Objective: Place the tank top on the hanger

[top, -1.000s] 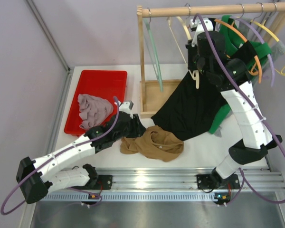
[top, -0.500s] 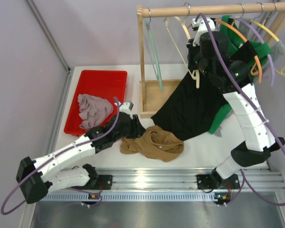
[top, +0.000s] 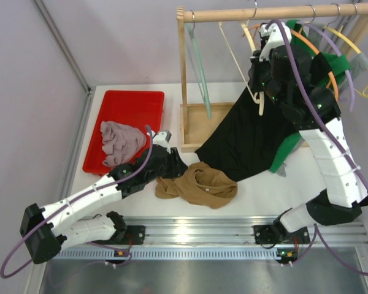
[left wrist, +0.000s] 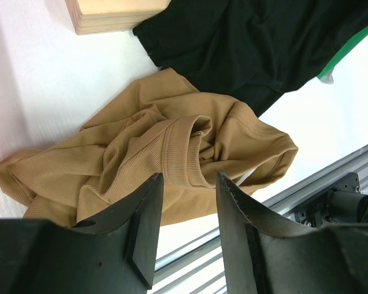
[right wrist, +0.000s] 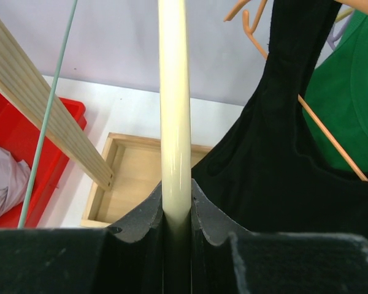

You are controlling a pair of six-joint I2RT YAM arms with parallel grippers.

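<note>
The tan-brown tank top [top: 199,185] lies crumpled on the white table near the front edge, and fills the left wrist view [left wrist: 172,147]. My left gripper [top: 176,168] is at its left edge, open and empty, with its jaws [left wrist: 188,180] apart well above the fabric. My right gripper [top: 262,68] is raised under the wooden rail and shut on the cream-white hanger [top: 259,105]. In the right wrist view the hanger's arm [right wrist: 173,92] runs straight up out of the closed jaws [right wrist: 176,197].
A red tray [top: 132,101] with a mauve-grey cloth [top: 119,142] is at the back left. The wooden rack [top: 233,13] has a box base [top: 199,125]. It holds a pale green hanger [top: 199,67], an orange hanger [top: 322,61], a black garment [top: 245,141] and a green garment [top: 306,55].
My right arm has moved up and to the right with the cream-white hanger in its grip. The left arm and the tank top have not moved.
</note>
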